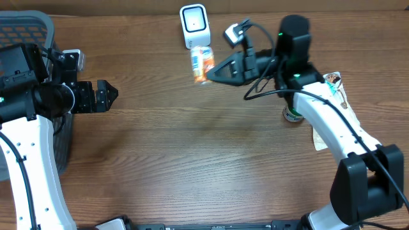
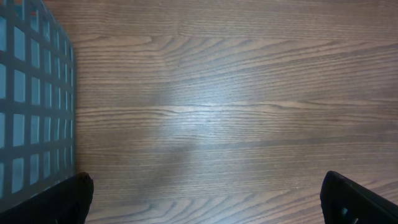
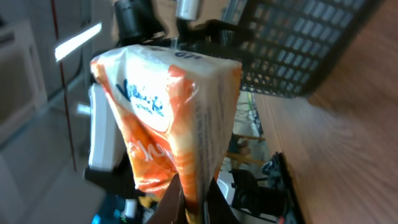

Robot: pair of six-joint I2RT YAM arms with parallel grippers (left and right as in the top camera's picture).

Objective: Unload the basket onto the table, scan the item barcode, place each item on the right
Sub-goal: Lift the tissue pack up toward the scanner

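Here, the scanning step was in hand. The right jaws were closed on one edge of an orange-and-white tissue pack (image 1: 202,64), holding it just beside the white barcode scanner (image 1: 193,25), which stood at the far edge of the table (image 1: 192,160). In the right wrist view the tissue pack (image 3: 168,124) rose from the pinch with its printed face and one narrow side showing. No barcode could be made out on either. The left jaws stood fully open and empty over bare wood beside the grey mesh basket (image 1: 25,25), well apart from the pack. A small round container (image 1: 293,115) and a flat packet (image 1: 333,83) lay by the right arm, untouched.

Judged from this, the pack was presented to the scanner but not clearly aligned with it. The next move called for turning the wrist until the barcode face looked squarely at the scanner window, near it but not touching. The grip needed to be firm, because the soft wrap could slip or crumple.
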